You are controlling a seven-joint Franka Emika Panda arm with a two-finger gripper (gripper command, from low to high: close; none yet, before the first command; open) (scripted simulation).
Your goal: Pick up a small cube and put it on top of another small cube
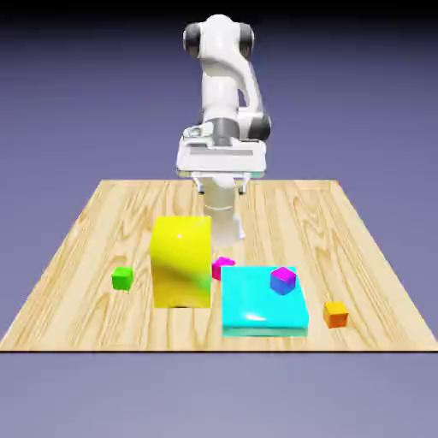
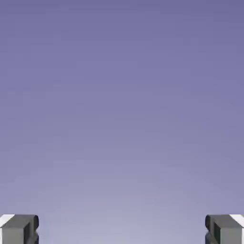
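Two tiny rigid cubes, orange cube (image 1: 335, 314) and green cube (image 1: 122, 277): we judge orange light, pinchable across flat sides by our wide-open gripper (image 2: 122, 231).

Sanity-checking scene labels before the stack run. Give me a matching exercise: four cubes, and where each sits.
Things:
1. orange cube
2. green cube
3. purple cube
4. magenta cube

Places:
A. on top of the cyan block
B. alone on the table, toward the exterior view's left, left of the yellow block
C. on the table, to the exterior view's right of the cyan block
D. tucked behind, between the yellow and cyan blocks

Pairs: 1-C, 2-B, 3-A, 4-D
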